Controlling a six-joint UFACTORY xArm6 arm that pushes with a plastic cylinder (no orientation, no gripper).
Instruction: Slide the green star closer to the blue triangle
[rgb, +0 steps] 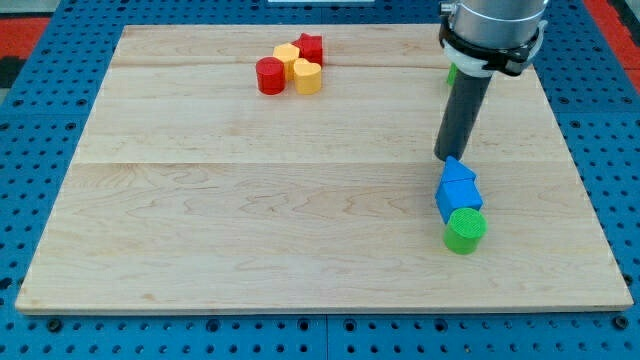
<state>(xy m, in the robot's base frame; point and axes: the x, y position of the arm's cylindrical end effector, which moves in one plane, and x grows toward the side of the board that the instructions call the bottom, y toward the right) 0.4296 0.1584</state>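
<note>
My tip (447, 158) stands at the view's right, touching or just short of the top edge of a blue block (458, 186) that has a pointed top and may be two blue pieces pressed together. A green cylinder (465, 230) rests against its lower side. A small green piece (452, 73), probably the green star, shows at the view's upper right, mostly hidden behind the rod and the arm's collar. It lies well above the blue block.
A cluster sits at the view's top centre: a red cylinder (270, 76), a yellow hexagon (287, 54), a red star (310, 47) and a yellow block (308, 78). The wooden board's (250, 200) right edge runs close to the blue block.
</note>
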